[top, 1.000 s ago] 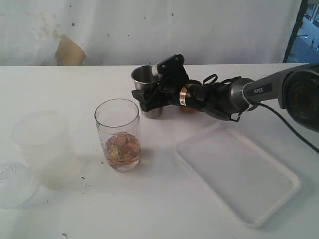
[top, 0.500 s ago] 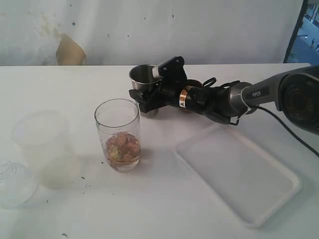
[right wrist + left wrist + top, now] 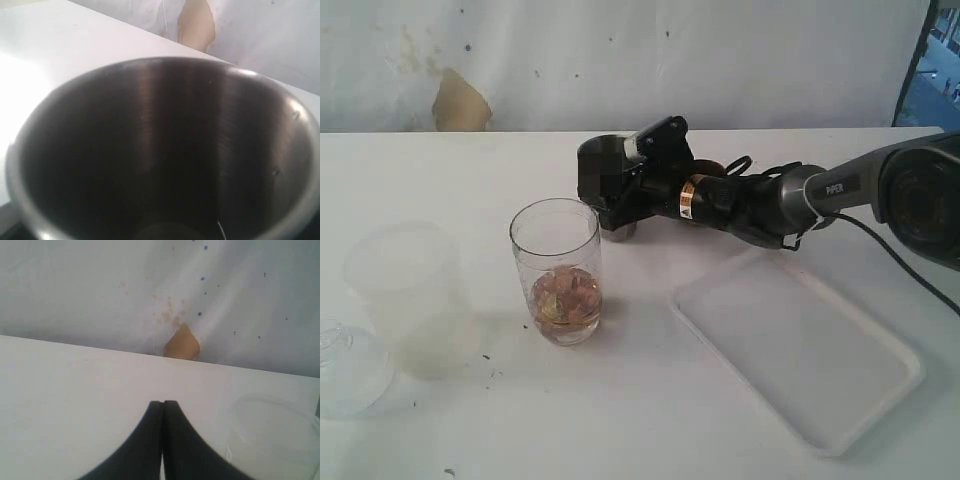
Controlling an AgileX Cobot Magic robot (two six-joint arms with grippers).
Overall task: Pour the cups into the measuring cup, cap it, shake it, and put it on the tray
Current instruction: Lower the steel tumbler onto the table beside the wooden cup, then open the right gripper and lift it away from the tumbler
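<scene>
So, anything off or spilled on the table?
No spill visible. The steel tumbler is tilted, but gripped in the right hand. Backdrop has a brown patch and stains; a few dark specks dot the table.

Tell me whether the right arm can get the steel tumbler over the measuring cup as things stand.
Probably yes. The right gripper holds the steel tumbler close behind the clear glass, which it has to get past to reach the measuring cup.
</scene>
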